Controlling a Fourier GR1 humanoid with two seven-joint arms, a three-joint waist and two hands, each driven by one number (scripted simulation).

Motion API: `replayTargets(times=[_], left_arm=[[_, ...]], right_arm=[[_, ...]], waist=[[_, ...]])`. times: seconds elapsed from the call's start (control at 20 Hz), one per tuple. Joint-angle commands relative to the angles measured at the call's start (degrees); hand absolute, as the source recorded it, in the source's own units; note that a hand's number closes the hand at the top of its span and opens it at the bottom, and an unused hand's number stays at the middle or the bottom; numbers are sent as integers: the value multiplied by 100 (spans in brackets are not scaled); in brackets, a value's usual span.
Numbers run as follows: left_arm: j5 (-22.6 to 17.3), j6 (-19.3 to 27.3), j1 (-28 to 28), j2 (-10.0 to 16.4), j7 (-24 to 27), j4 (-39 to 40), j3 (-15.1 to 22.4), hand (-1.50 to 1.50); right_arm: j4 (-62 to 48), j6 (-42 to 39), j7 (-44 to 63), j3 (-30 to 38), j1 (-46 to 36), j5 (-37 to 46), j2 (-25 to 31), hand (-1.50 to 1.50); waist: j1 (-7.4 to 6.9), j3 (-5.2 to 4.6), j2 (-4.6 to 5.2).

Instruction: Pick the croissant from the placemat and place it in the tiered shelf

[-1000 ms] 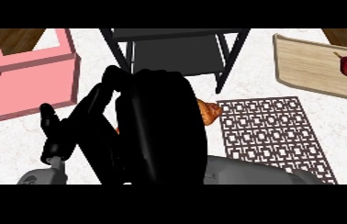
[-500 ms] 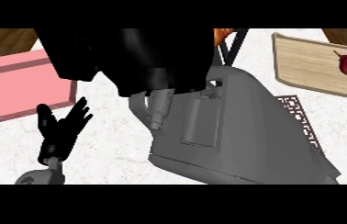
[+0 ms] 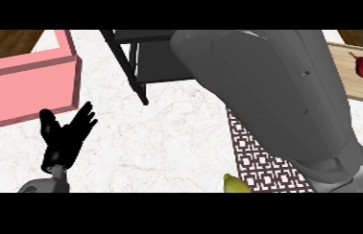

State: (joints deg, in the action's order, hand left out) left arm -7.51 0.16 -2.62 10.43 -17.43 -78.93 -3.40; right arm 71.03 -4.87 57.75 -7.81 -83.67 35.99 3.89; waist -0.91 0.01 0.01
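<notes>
Croissant hidden; cannot tell where, or whether held by anything. Low on the left side, left hand (image 3: 64,144), black and open, with fingers (image 3: 86,117) spread out and pointing up, holding nothing, resting above the white counter (image 3: 163,142). Up and a bit left of those fingers, close by, a big pink box (image 3: 35,84). Up and to the right of the fingers, well apart, the black tiered shelf (image 3: 152,60), legs standing on the counter. Far to the right of the fingers, the big grey right forearm (image 3: 276,94), running from the low right corner up to the top, across the right side of the shelf. Right hand out of view past the top, so cannot tell open or closed. Under that forearm, down and right of the fingers, the placemat (image 3: 262,163) with a square pattern, mostly covered. At the placemat's left edge, at the very bottom, the tip of something yellow-green (image 3: 234,184); cannot tell what. Farthest right from the fingers, a wooden board (image 3: 344,67) with something dark red (image 3: 358,63) on it.
</notes>
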Motion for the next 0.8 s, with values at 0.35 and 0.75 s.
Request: replayTargets(times=[0.35,0.75], left_arm=[[173,70,-164,-135,175,343,23,0],[26,-269,16,120,237,242,-149,0]], right_arm=[[-1873,-16,-1379,293,-316,108,146,150],[-3033,896,-2077,377,-409,569,-48,150]], waist=[[-2,-9,32],[-36,-9,36]])
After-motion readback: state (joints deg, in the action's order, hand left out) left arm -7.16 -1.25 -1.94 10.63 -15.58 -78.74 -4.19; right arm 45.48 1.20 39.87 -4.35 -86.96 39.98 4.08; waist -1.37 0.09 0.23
